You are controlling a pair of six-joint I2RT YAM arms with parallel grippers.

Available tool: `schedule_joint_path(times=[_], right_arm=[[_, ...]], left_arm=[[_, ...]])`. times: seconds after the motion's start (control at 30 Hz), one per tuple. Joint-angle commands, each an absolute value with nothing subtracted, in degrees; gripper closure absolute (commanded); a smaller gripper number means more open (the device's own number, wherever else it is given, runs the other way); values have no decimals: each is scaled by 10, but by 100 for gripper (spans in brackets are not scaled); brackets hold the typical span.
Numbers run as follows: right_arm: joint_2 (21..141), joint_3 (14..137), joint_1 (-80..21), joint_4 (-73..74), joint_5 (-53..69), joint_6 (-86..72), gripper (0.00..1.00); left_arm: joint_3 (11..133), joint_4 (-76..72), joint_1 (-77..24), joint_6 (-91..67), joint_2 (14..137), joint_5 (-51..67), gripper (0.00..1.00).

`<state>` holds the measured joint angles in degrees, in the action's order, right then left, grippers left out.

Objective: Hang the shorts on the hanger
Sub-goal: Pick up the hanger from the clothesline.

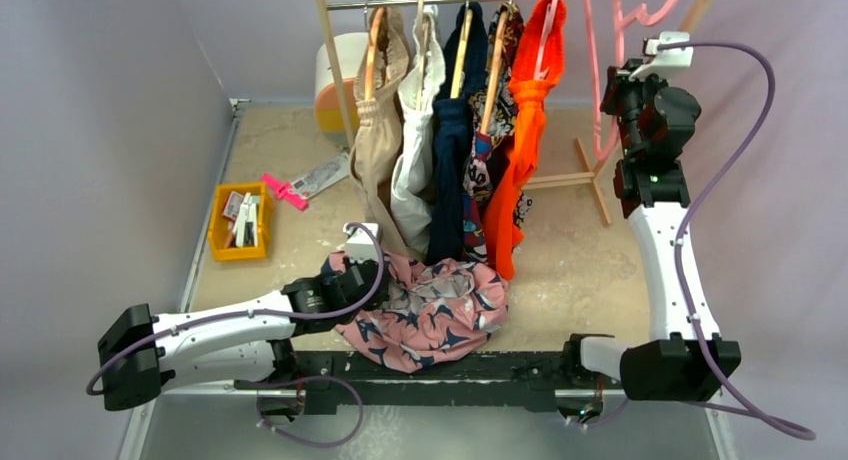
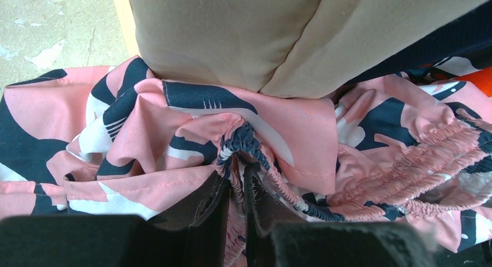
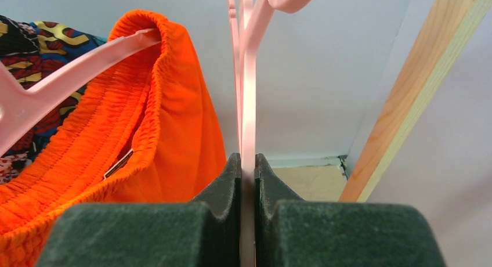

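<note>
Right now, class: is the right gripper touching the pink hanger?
Touching. The right wrist view shows the right gripper shut on the hanger, no gap.

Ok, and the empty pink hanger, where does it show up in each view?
Top external: upper right, the hanger is just right of the orange garment.
Left wrist: not in it.
Right wrist: centre of the picture, seen edge-on, pinched in the right gripper.
Shared landmark: the orange garment, to the left of the hanger in both views that show it.

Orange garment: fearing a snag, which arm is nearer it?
Right. Its jaws grip the hanger beside the orange garment; the left arm's jaws pinch the shorts, lower on the table.
</note>
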<state>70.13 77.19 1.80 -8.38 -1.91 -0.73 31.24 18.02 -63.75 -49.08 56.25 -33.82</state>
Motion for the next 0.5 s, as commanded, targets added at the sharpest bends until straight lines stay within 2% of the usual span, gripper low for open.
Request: schedule_joint_path(times=[0.0, 0.47], right_arm=[[652, 768, 20, -247, 6, 8, 100], [623, 717, 25, -293, 29, -16, 100]], left_arm=[[325, 155, -635, -500, 570, -338, 86], [323, 158, -635, -502, 568, -341, 86]])
